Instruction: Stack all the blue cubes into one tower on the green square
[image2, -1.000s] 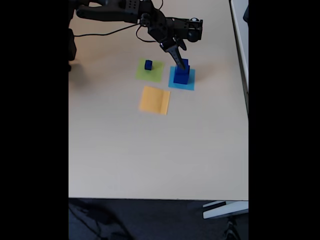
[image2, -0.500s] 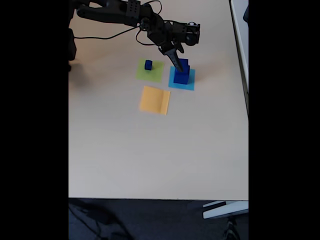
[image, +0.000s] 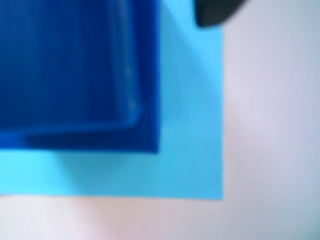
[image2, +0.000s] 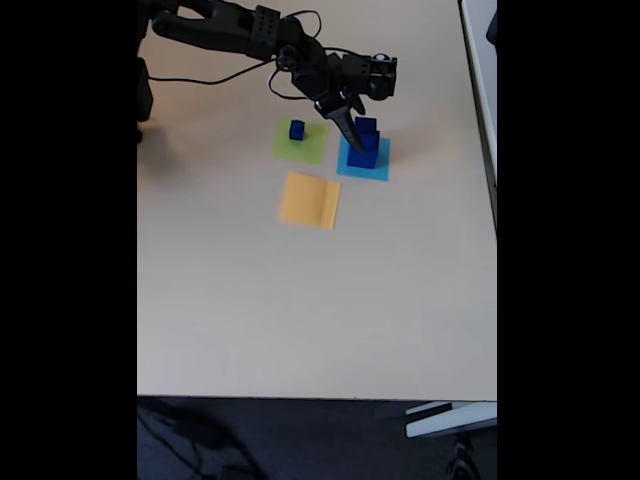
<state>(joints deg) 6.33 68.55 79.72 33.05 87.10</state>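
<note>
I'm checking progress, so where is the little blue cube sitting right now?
In the fixed view, the little blue cube sits alone on the green square, left of the cyan square holding the blue stack.

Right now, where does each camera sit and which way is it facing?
Wrist view: rides the arm, looking steeply down, close and blurred, at stacked blue cubes on the cyan square; one dark finger tip shows.
Fixed view: high above the table, looking down; arm and fingers at top.
Shared: the stack and cyan square.

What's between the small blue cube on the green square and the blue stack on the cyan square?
In the fixed view, the gripper finger hangs between the small blue cube and the blue stack; under it, green square, bare table, cyan square.
</note>
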